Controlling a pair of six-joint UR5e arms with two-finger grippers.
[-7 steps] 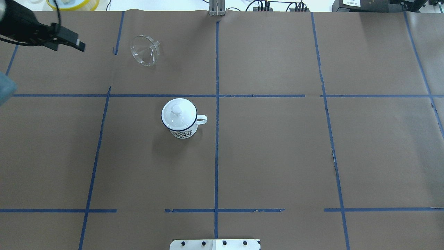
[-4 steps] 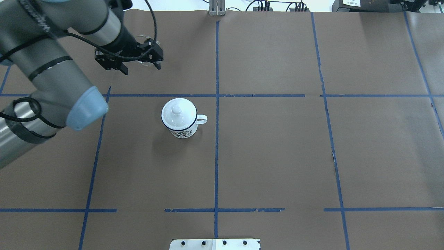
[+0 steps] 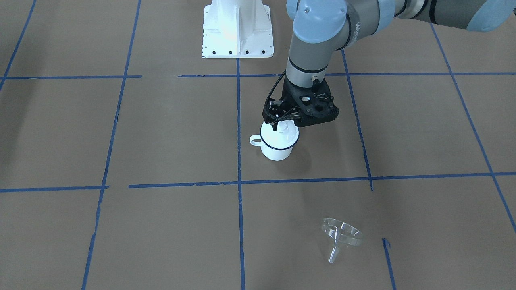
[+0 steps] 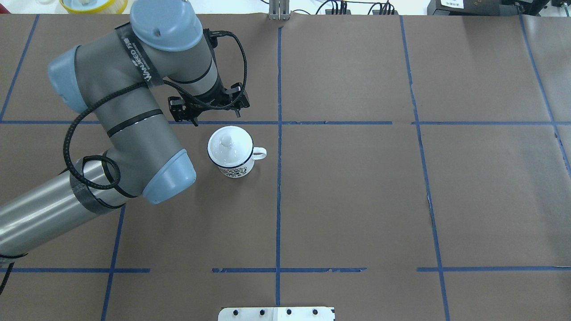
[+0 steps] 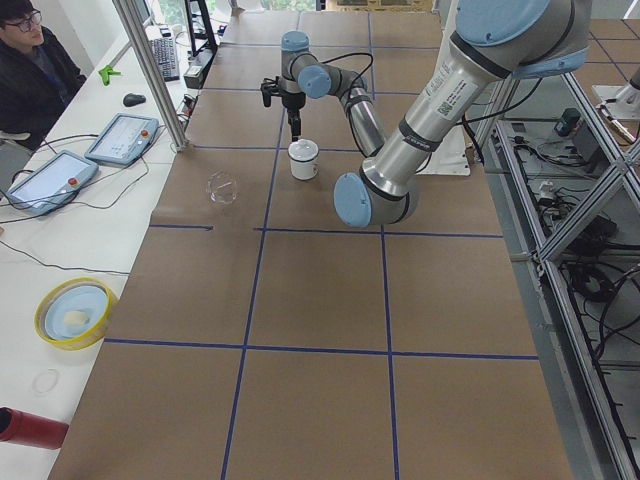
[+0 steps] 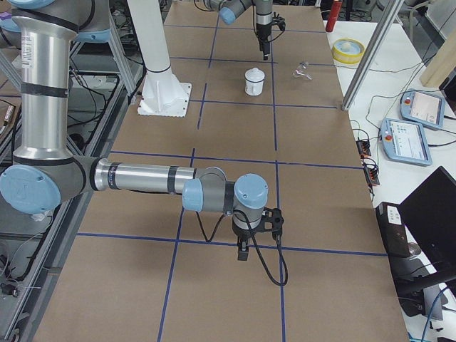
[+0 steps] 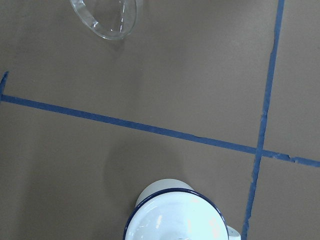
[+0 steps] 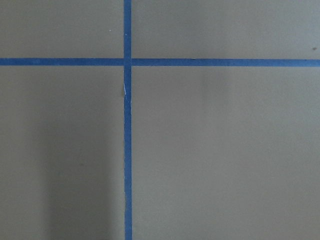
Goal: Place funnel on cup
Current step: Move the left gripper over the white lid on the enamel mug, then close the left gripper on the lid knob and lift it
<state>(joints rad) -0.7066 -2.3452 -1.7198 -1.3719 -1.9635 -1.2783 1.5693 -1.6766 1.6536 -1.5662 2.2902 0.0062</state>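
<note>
The cup (image 4: 232,154) is a white enamel mug with a dark blue rim. It stands near the table's middle with a round white knobbed lid (image 4: 227,141) on it, handle to the right. It also shows in the front view (image 3: 278,145) and at the bottom of the left wrist view (image 7: 175,215). The clear funnel (image 3: 340,235) lies tilted on the paper beyond the cup, and it shows in the left wrist view (image 7: 105,17). My left arm hides it in the overhead view. My left gripper (image 4: 212,116) hangs above the cup, open and empty. My right gripper (image 6: 242,251) hangs low over bare paper far off; it is open and empty.
Brown paper with blue tape lines (image 4: 279,178) covers the table. The white robot base (image 3: 238,28) stands at the robot's side. An operator (image 5: 30,60), tablets (image 5: 120,138) and a yellow bowl (image 5: 75,312) are on a side bench beyond the table's far edge.
My left arm swung in from the far left, passed over the funnel and now hangs above the cup. The funnel and cup have not moved.
</note>
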